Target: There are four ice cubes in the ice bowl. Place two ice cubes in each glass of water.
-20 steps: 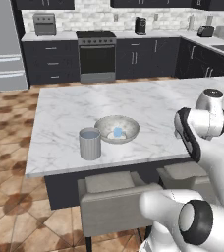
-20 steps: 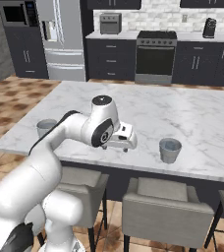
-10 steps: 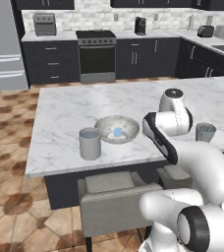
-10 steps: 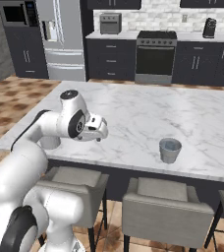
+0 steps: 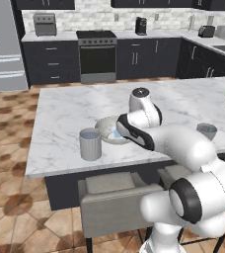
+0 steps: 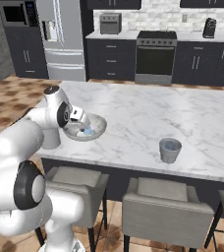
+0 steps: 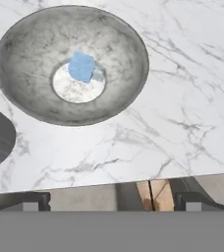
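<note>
Hovering over the counter edge beside the ice bowl [image 7: 72, 64], tool [image 7: 112, 201] spread wide apart, empty.

On my marble bench [image 5: 65, 113] I see the ice bowl [image 7: 45, 44] between two glasses of water [image 5: 90, 144] [image 6: 170, 149], one near, one well apart.

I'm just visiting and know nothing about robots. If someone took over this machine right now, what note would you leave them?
Hand: open, holding nothing, hovering by the ice bowl near the island's front edge.
Ice cubes: blue ice lies in the bowl's middle; a count can't be made out.
Glasses: one glass of water beside the bowl, the other glass of water farther along the counter. Bluish ice shows in the farther one; none can be made out in the one beside the bowl.
Done: ice into the farther glass, and the approach to the bowl.
Left: likely the ice still in the bowl, into the glass beside it.
</note>
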